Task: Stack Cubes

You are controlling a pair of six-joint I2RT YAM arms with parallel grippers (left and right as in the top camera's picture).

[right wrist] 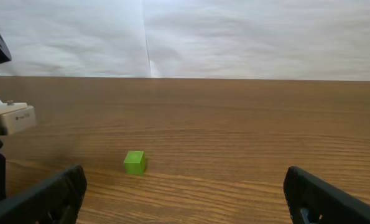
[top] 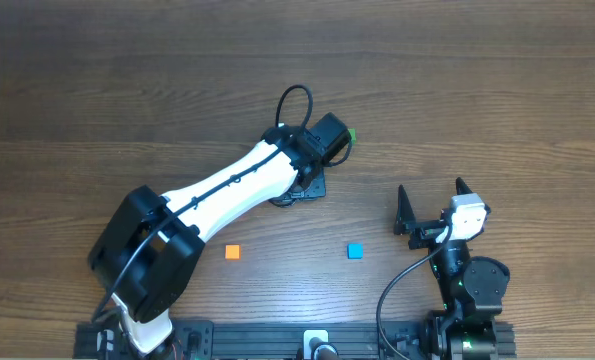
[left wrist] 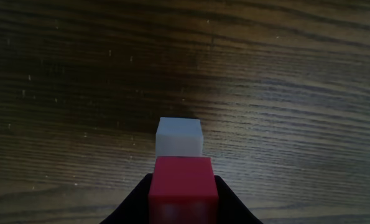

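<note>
Clamped between the jaws of your left gripper point(left wrist: 183, 210), the red cube point(left wrist: 183, 182) sits squarely in the grip. The white cube point(left wrist: 180, 137) rests on the wooden table point(left wrist: 296, 74) just beyond it. This looks like the placing step, red onto white. How high the red cube hangs is hard to tell, so confirm its underside clears the white top before you carry it forward. Line up the edges, come down straight, and part the jaws only once the faces meet. Then back away upward so a finger does not drag the stack. Your right gripper point(top: 430, 200) waits near its base, jaws wide apart. The orange cube point(top: 232, 252), blue cube point(top: 354, 251) and green cube point(right wrist: 134, 162) lie apart on the table.
</note>
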